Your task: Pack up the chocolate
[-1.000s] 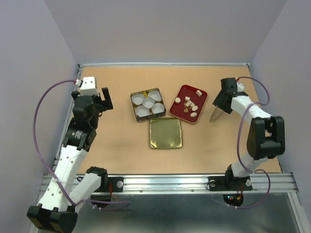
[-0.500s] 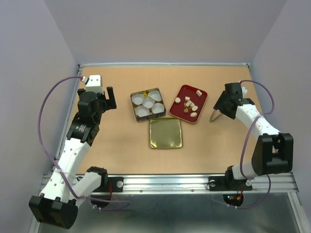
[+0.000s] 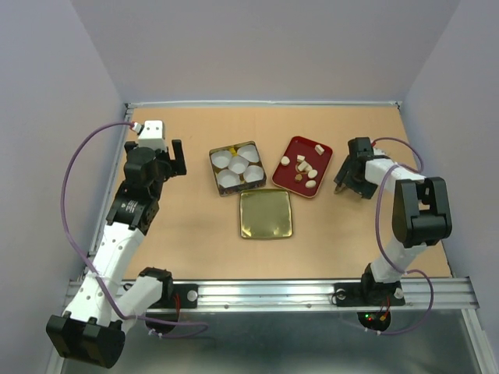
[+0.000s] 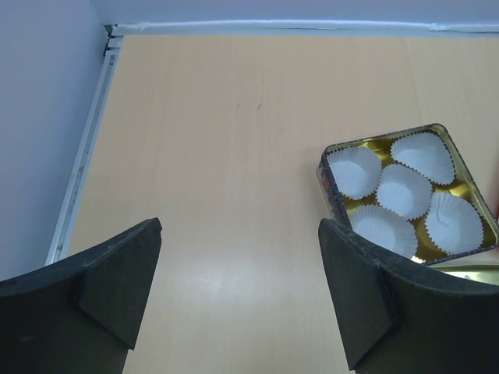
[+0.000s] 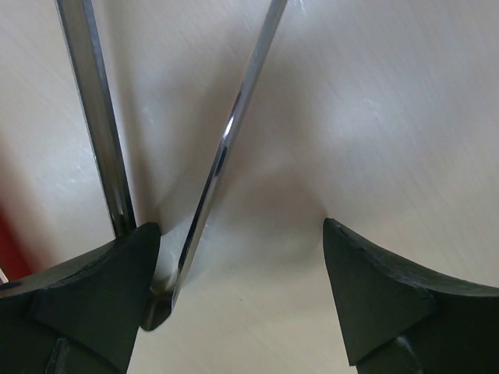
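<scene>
Several small cream-white and tan-brown chocolate lumps [image 3: 302,166] lie on a red tray [image 3: 293,148] right of centre. An open box [image 3: 214,158] of white paper cups [image 4: 405,189] sits left of it; the cups look empty. My right gripper [image 3: 348,181] is open, low over the table right of the tray. Shiny metal tongs [image 5: 222,156] lie between its jaws [image 5: 242,234], their joined end beside the left finger [image 5: 101,296]. My left gripper [image 3: 173,157] is open and empty [image 4: 240,226], left of the box.
A gold lid [image 3: 265,213] lies flat in front of the box. A raised rail [image 4: 82,156] edges the table on the left, and walls stand close on three sides.
My right gripper has turned and dropped down over the tongs. My left arm shifted a little at first, then stayed still.
</scene>
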Controlling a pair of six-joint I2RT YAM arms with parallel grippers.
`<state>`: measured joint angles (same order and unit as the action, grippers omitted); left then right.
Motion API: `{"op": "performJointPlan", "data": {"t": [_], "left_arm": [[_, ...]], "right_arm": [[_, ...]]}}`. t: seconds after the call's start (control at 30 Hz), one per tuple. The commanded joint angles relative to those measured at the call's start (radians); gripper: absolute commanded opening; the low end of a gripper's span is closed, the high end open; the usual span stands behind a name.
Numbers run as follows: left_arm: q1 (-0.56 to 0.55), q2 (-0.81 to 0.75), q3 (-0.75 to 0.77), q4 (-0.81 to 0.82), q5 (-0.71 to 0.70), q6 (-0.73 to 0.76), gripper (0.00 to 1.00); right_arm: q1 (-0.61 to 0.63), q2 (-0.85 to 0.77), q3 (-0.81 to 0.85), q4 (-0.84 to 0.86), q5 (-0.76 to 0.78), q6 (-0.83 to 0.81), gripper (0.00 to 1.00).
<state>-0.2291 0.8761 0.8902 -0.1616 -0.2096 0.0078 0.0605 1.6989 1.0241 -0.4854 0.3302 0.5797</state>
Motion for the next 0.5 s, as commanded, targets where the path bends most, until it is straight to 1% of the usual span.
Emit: {"op": "performJointPlan", "data": {"t": [0.0, 0.13, 0.3, 0.47], "left_arm": [[-0.001, -0.031, -0.002, 0.031, -0.004, 0.009, 0.93], [-0.001, -0.045, 0.000, 0.027, -0.007, 0.006, 0.93], [-0.001, -0.051, -0.010, 0.022, -0.014, -0.005, 0.93], [-0.001, -0.049, -0.011, 0.027, -0.008, -0.003, 0.93]], "right_arm": [[0.004, 0.033, 0.080, 0.074, 0.035, 0.023, 0.90], [0.004, 0.018, 0.096, 0.074, 0.012, 0.034, 0.90], [0.004, -0.054, 0.077, 0.074, 0.000, 0.048, 0.92], [0.004, -0.024, 0.114, 0.074, 0.001, 0.060, 0.95]]}}
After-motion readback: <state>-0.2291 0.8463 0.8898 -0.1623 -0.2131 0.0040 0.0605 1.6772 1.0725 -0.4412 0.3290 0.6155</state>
